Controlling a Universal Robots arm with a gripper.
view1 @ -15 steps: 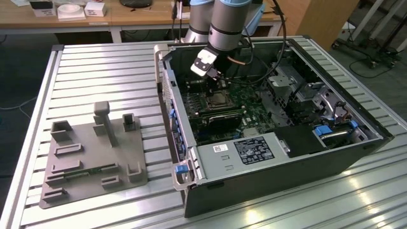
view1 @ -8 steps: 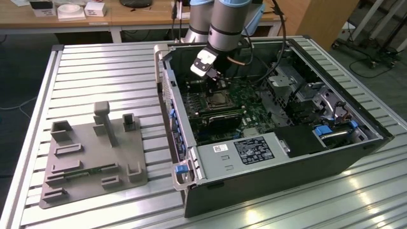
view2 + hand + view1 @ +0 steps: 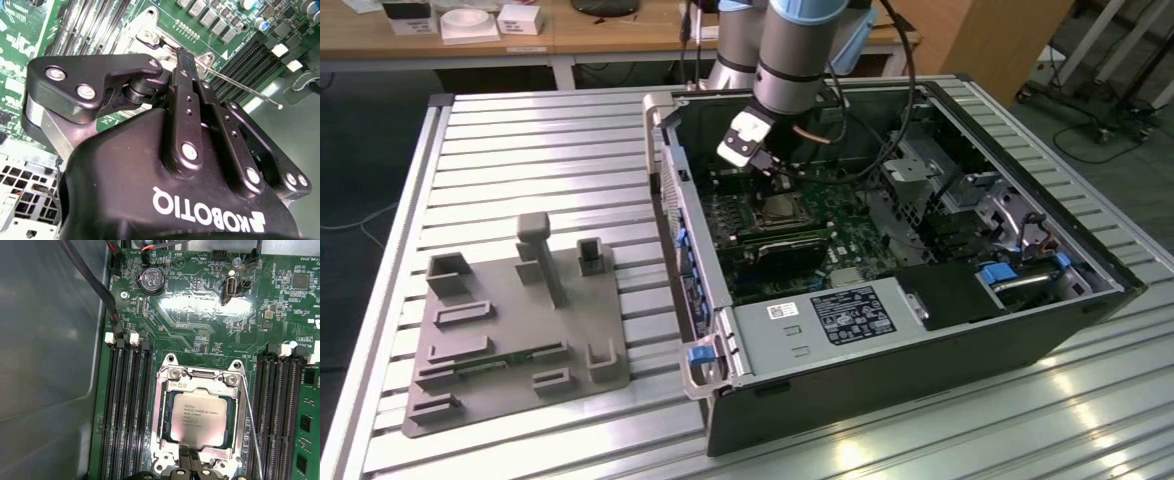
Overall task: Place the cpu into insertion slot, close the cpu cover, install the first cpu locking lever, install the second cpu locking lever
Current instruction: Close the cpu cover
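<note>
We are holding the closed, empty tool (image 3: 190, 460) at the cover's (image 3: 161, 420) edge, with the loose lever (image 3: 252, 435) lying lengthwise just beside it.

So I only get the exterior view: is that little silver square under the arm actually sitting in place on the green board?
Observer: Yes. In the first wrist view the cpu lies flat, with the cpu cover down around it.
Visitor: Is anything holding the cover?
Observer: A thin wire locking lever runs along one side. I cannot tell whether it is hooked.
Visitor: And the tool?
Observer: The tool sits shut at the cover's edge, beside the cpu.
</note>
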